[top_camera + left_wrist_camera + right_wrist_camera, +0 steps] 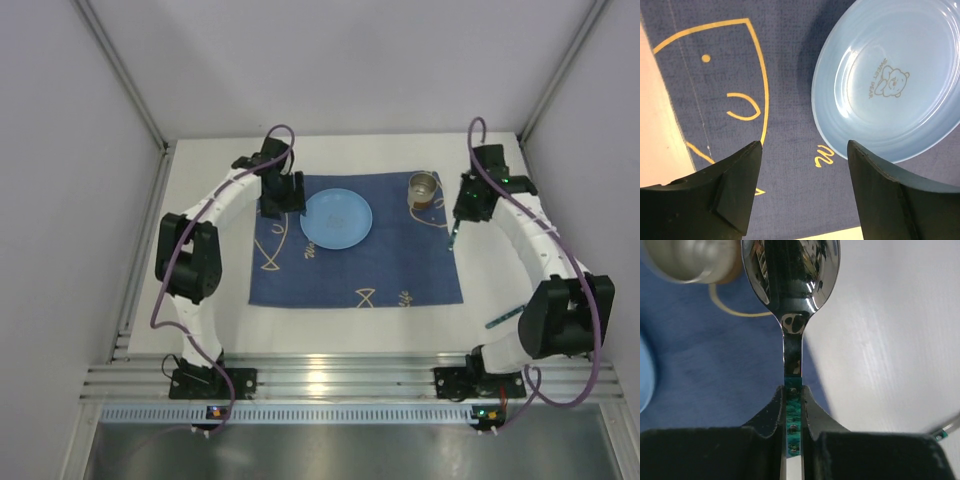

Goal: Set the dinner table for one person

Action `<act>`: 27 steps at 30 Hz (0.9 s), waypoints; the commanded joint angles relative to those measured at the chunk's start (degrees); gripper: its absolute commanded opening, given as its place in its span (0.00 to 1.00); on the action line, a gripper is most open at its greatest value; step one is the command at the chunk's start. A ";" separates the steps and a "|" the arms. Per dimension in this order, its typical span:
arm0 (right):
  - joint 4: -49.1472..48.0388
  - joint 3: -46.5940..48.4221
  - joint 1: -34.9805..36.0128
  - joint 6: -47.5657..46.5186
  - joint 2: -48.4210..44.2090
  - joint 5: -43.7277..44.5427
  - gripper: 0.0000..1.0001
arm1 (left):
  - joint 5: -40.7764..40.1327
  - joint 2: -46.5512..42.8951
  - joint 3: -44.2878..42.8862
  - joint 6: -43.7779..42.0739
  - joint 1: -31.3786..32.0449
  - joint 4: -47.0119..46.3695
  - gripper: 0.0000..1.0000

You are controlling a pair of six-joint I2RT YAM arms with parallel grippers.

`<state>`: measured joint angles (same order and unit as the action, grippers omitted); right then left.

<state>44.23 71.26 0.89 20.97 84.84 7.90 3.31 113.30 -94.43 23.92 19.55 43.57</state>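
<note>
Dinner table [350, 325]: white matte top, fills the cell floor between the grey walls, both arm bases bolted at its near edge.

Fish-pattern mat [400, 260]: dark blue cloth with gold line fish, lying flat mid-table, bare white table showing on all four sides.

Plate [337, 217]: light blue plastic, on the far-left part of the mat, right way up. Left wrist view shows a bear print and "SWEET BEAR" in its well.

Left gripper [805, 145]: over the mat just left of the plate, jaws apart, nothing between them. The tips don't touch the cloth.

Right gripper [792, 390]: near the mat's far-right edge, jaws clamped on the green handle of a spoon [790, 285].

Metal cup [424, 187]: on the mat's far-right corner, upright, open end up. Sits just beside the spoon bowl in the right wrist view, not touching it as far as I can see.

Spoon: shiny steel bowl and neck, sticking out past the fingertips, bowl over the line where the mat edge meets the white table. It doesn't touch the surface.

Teal-handled utensil [505, 318]: lying on bare table well right of the mat, near the right arm's elbow. Too small to tell what type.
</note>
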 commanded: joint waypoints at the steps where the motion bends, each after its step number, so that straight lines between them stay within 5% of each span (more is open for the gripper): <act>1: 3.15 4.93 12.43 -1.11 -2.05 1.59 0.00 | -2.69 -5.71 1.62 2.70 -0.22 -1.03 0.75; 3: 2.19 5.55 16.41 -1.46 -1.09 1.94 0.00 | -5.24 -7.03 2.85 3.58 -0.22 -1.12 0.84; 4: 1.05 5.46 20.00 -1.63 -0.56 2.12 0.00 | -6.03 -8.51 3.37 3.85 -0.22 -1.21 0.98; 21: -8.28 10.03 22.05 1.26 23.00 -7.20 0.02 | -14.74 -21.26 14.97 7.54 -0.22 0.38 0.98; 22: -8.28 9.95 22.05 1.35 23.18 -7.20 0.06 | -14.82 -21.97 16.37 7.80 -0.22 0.29 0.98; 25: -8.19 10.12 21.97 1.70 22.57 -7.37 0.47 | -15.09 -23.73 18.31 8.24 -0.22 0.02 0.98; 27: -8.02 10.73 21.97 1.79 21.87 -7.55 0.57 | -14.91 -24.26 18.67 8.42 -0.22 0.02 0.98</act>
<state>38.59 78.74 23.09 22.20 108.92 1.08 -10.41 92.38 -76.51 31.22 19.55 44.16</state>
